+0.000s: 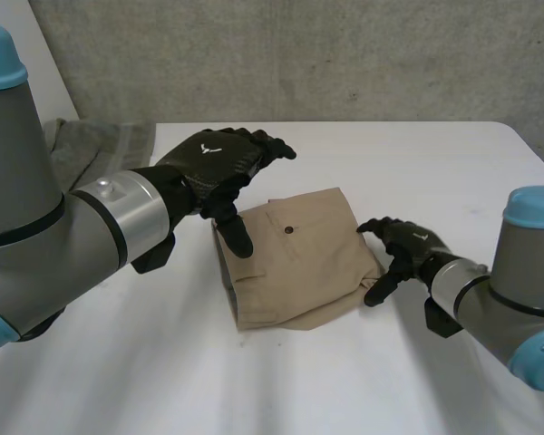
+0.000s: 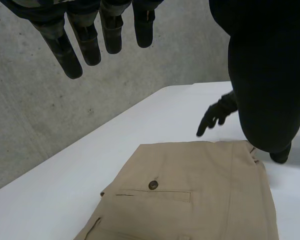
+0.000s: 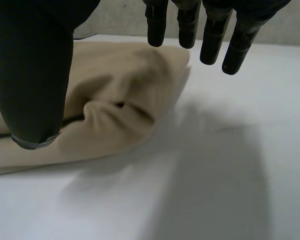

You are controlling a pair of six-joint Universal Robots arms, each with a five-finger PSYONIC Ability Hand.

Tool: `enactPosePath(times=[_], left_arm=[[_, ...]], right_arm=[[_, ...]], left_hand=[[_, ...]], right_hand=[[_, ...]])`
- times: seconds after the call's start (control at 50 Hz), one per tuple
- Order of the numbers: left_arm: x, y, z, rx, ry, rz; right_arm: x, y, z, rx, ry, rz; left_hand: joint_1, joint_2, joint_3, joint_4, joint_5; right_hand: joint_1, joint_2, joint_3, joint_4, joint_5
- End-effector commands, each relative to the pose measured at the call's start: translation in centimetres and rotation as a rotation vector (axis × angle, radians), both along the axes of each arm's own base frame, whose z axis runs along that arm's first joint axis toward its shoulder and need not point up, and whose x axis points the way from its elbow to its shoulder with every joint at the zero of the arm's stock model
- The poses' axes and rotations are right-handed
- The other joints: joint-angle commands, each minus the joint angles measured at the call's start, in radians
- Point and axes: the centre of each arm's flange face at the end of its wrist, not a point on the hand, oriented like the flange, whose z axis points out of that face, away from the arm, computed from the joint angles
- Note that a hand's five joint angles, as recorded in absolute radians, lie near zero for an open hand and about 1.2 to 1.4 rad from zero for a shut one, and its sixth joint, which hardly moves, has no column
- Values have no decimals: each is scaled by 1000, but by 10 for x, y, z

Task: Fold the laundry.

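Folded tan trousers (image 1: 295, 258) lie in a compact rectangle mid-table, back pocket and dark button (image 2: 153, 185) facing up. My left hand (image 1: 218, 163) hovers above the bundle's left far corner, fingers straight and spread, thumb pointing down beside the cloth's left edge, holding nothing. My right hand (image 1: 403, 246) is moving at the bundle's right edge, fingers relaxed and open, thumb near the front right corner. In the right wrist view the tan trousers (image 3: 115, 95) bulge with a crease just beyond the thumb (image 3: 35, 75). In the left wrist view my right hand (image 2: 217, 112) appears past the trousers (image 2: 200, 195).
A grey towel (image 1: 95, 145) lies crumpled at the table's far left, behind my left arm. The white table (image 1: 435, 163) ends at a concrete wall behind. Bare table surface stretches in front of and to the right of the trousers.
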Motion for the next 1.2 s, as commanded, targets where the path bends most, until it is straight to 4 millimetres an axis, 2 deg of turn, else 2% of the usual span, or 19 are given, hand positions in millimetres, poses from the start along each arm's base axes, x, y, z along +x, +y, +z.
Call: enactPosePath(times=[0.02,0.14,0.4,0.46,0.54,0.58,0.72,0.76,0.82,0.86,0.88,0.9,0.92,0.94,1.0,1.08,1.2], left_arm=[[0,1,-4,9,-6,2],[0,-1,-5,2,0,4],[0,-4,-6,-2,4,11],[-1,-5,-6,-5,5,11],[-1,-5,-7,-4,4,12],[-1,-5,-7,-1,5,11],[-1,-5,-8,-6,6,12],[-1,-6,-8,-5,7,14],[-1,-6,-8,-5,7,14],[-1,-6,-8,-5,7,14],[-1,-6,-8,-5,7,14],[-1,-6,-8,-5,7,14],[-1,-6,-8,-5,7,14],[-1,-6,-8,-5,7,14],[-1,-6,-9,-4,6,14],[-1,-5,-9,-3,5,14],[-1,-4,-12,4,1,11]], right_arm=[[8,-13,-20,25,-53,1],[23,-18,-24,-6,-65,35],[41,-27,-21,-36,-107,62],[43,-31,-25,-35,-105,64],[46,-39,-29,-48,-102,64],[47,-42,-29,-54,-98,61],[51,-67,-15,-155,-86,64],[45,-81,-8,-200,-62,54],[26,-97,-6,-224,3,33],[22,-97,-8,-215,40,39],[21,-92,-11,-192,79,59],[20,-89,-12,-178,93,66],[20,-86,-12,-165,107,77],[19,-83,-11,-145,114,86],[13,-79,-9,-121,112,75],[11,-74,-1,-131,106,74],[2,-77,-5,-121,107,65]], left_hand=[[0,-18,-24,-17,-33],[0,-18,-24,-17,-33],[3,-15,-21,-14,-30],[6,-12,-18,-11,-27],[6,-12,-18,-11,-27],[6,-12,-18,-11,-27],[6,-12,-18,-11,-27],[6,-12,-18,-11,-27],[6,-12,-18,-11,-27],[6,-12,-18,-11,-27],[6,-12,-18,-11,-27],[6,-12,-18,-11,-27],[6,-12,-18,-11,-27],[6,-12,-18,-11,-27],[6,-12,-18,-11,-27],[6,-12,-18,-11,-27],[6,-12,-18,-11,-27]], right_hand=[[99,56,62,43,34],[163,120,126,108,98],[266,223,229,211,201],[468,425,431,413,403],[1016,973,979,960,951],[1219,1176,1182,1163,1153],[1220,1176,1183,1164,1154],[1220,1176,1183,1164,1154],[1220,1176,1183,1164,1154],[1220,1176,1183,1164,1154],[817,773,780,761,751],[571,528,534,516,506],[368,325,331,313,303],[282,239,245,226,217],[155,112,118,100,90],[149,106,112,93,84],[178,135,141,123,113]])
